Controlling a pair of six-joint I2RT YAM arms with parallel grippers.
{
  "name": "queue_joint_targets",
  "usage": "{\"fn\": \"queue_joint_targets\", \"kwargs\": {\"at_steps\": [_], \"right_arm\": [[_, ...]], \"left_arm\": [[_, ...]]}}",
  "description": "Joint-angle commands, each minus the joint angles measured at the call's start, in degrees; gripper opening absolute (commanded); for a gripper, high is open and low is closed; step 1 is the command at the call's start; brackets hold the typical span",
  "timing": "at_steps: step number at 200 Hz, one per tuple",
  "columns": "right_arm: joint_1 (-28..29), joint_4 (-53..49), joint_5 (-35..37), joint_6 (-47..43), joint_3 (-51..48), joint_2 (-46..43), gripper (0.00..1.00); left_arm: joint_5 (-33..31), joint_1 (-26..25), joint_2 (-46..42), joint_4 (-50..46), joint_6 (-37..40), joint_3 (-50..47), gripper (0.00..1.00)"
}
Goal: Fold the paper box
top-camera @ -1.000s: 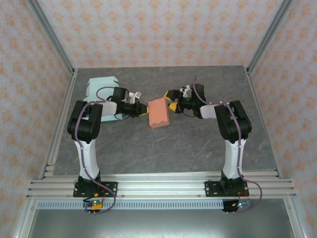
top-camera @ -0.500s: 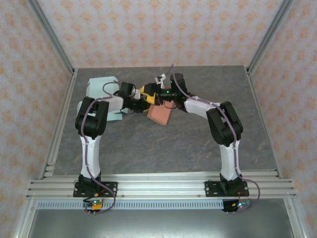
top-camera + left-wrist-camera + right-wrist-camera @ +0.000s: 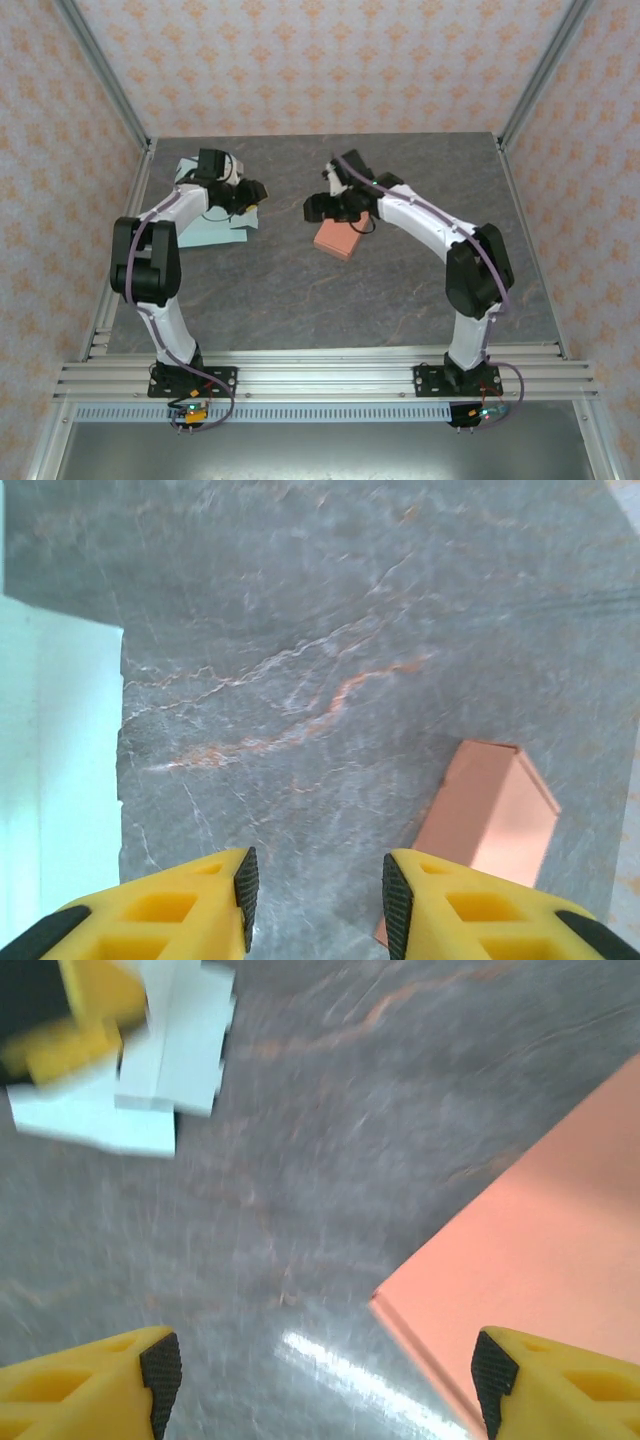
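Marbled table [image 3: 300, 630]; wrist views show left pincer [image 3: 315, 892], right pincer [image 3: 320, 1370] agape, box [image 3: 560, 1260] unheld.

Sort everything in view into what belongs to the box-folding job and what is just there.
For the job:
- salmon-orange folded paper box
- pale blue flat paper cut-out, probably another box blank
- left gripper and right gripper, both open and empty

Just there:
- grey stone-pattern table
- aluminium frame rails
- patterned wall panels

On the table [image 3: 300, 300], the paper box [image 3: 338, 240] lies well right of a flat sheet [image 3: 222, 233].
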Motion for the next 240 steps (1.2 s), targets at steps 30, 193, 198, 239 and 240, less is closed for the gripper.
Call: {"fn": "queue_joint_targets", "kwargs": {"at_steps": [30,193,198,239,240], "right_arm": [[9.2,-13.3,-3.8,-11.4,8.0,9.7,0.73],[-18.3,-6.9,25.7,-2.1,-5.4,-1.9,0.75],[-18.0,-5.8,23.5,-2.0,-5.5,-2.4,0.75],[-5.0,2.3,13.3,-13.0,-3.9,-0.8,0.75],[-4.7,2.1,14.0,-12.9,-3.6,-0.5,0.75]], "left_arm": [[-8.8,3.0,-3.2,-12.3,4.8,5.7,0.48],[-20.1,5.2,-10.6,-13.0,2.8,1.6,0.50],[-20.8,5.6,-11.1,-13.3,2.0,1.1,0.51],[-25.8,14.9,-17.5,-15.4,-3.8,-8.2,0.56],[-25.8,15.3,-17.6,-15.4,-3.8,-8.5,0.56]]}}
